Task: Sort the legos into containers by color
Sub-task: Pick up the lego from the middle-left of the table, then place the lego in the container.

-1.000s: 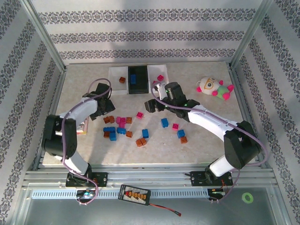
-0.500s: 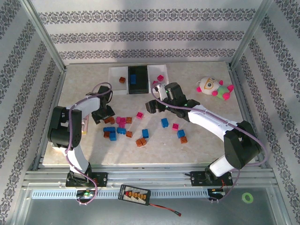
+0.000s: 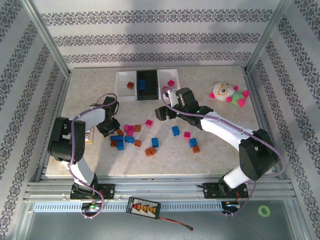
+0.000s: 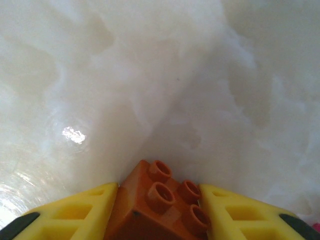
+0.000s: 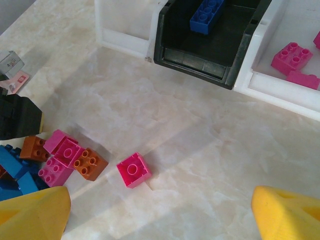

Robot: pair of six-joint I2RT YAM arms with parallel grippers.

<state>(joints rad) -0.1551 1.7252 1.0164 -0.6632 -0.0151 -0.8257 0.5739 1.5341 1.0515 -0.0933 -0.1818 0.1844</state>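
A pick of one lego is in hand: the left gripper (image 4: 159,190) is set low over the table (image 4: 150,75), and an orange-brown brick (image 4: 155,202) is pinched, studs up, between its yellow fingers (image 4: 85,210), which are pressed against both flanks. How firmly it is held cannot be judged. Other loose legos (image 3: 129,129) are scattered just to the right of this gripper. The next move, it is judged, calls for the brick to be lifted straight clear of the table and carried forward and a little to the right, to the left white bin (image 3: 122,76), where one orange-brown piece (image 3: 130,85) is already laid. It should be released only once it is above the bin's floor. The right gripper (image 5: 160,210) is spread wide with nothing between its fingers. A pink brick (image 5: 133,170) lies just ahead of it, toward its left finger, and the black bin (image 5: 200,67) and the right white bin (image 5: 280,87) are seen farther ahead.
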